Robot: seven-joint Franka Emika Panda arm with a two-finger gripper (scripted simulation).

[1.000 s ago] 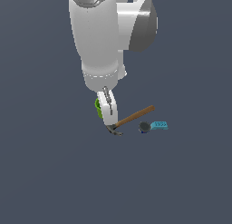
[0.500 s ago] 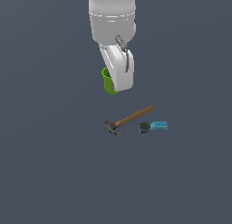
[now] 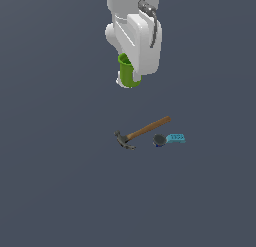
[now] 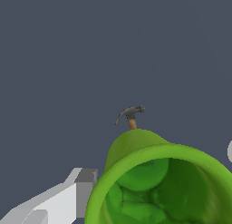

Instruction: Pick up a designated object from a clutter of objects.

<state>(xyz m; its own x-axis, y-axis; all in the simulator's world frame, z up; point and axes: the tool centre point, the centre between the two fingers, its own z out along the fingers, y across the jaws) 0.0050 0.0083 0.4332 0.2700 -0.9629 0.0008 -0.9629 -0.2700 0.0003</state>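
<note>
The lime-green cup [image 3: 128, 72] sits clamped between the jaws, lifted clear of the bench, plain-walled and open-mouthed [image 4: 158, 187]. Well below the jaws lie the others: the wooden-handled hammer [image 3: 142, 132] flat, dark head toward the exterior view's left, then the small dark round object [image 3: 159, 140] touching the teal studded block [image 3: 176, 138].

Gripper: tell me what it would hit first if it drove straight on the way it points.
Probably the hammer: past the green cup held in the gripper, the wrist view shows its head straight ahead. Depth is unclear, so bare floor beside it is possible.
</note>
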